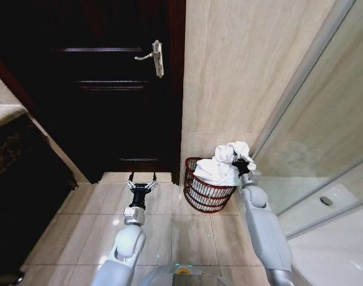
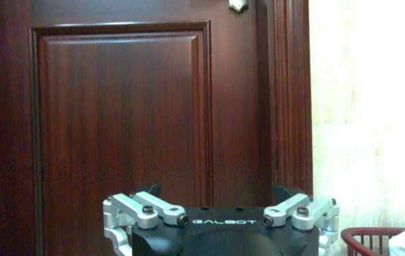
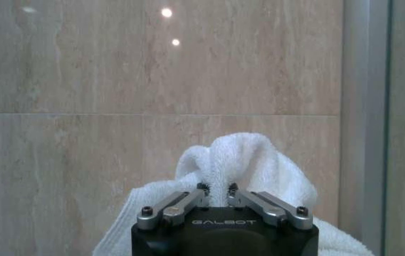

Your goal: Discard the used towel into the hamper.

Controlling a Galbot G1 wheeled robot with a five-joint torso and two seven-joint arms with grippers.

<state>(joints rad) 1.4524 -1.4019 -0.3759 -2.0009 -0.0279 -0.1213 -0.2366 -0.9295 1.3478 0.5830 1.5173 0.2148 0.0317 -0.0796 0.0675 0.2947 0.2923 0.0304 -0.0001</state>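
Note:
The white towel (image 1: 224, 162) hangs bunched over the reddish-brown wire hamper (image 1: 199, 199), its lower folds resting inside the rim. My right gripper (image 1: 241, 164) is at the hamper's right edge, shut on the towel's upper bunch. In the right wrist view the gripper (image 3: 216, 188) pinches a ridge of the towel (image 3: 241, 160) between its closed fingers. My left gripper (image 1: 142, 177) hovers open above the floor to the left of the hamper, holding nothing. The left wrist view shows that gripper (image 2: 220, 193) spread wide, with the hamper rim (image 2: 373, 232) at the corner.
The hamper stands in a corner against the beige tiled wall (image 1: 241, 71). A dark wooden door (image 1: 110, 89) with a lever handle (image 1: 153, 56) is to its left. A glass shower partition (image 1: 315, 125) runs along the right. A dark cabinet (image 1: 21, 173) stands at the left.

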